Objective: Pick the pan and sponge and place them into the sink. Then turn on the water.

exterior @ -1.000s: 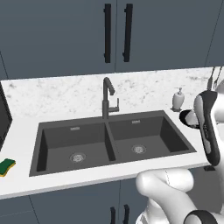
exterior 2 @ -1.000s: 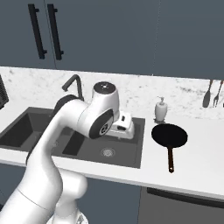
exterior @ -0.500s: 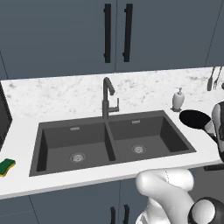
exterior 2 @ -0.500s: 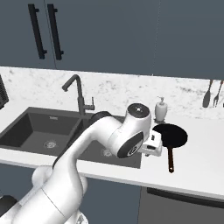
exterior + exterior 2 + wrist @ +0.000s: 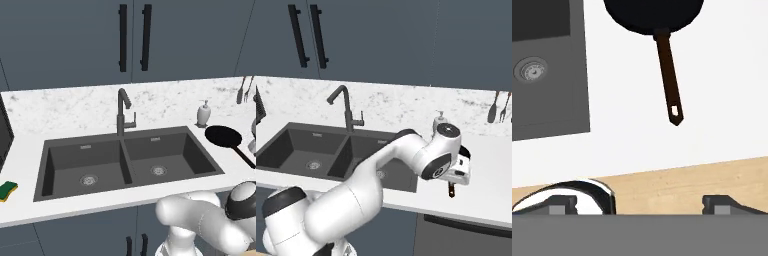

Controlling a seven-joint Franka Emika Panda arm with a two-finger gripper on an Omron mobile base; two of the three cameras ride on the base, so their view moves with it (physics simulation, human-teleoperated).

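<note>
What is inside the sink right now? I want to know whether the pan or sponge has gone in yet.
Both basins of the sink hold only their drains. The pan sits on the counter to its right, the sponge on the counter to its left. The near walls are hidden behind the front rim.

light: even, bright, shadowless | glare: none | focus: soft — low-res render

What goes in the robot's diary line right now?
claw: open, above counter | pan: on counter, untouched | sponge: left of sink | water: off
</note>
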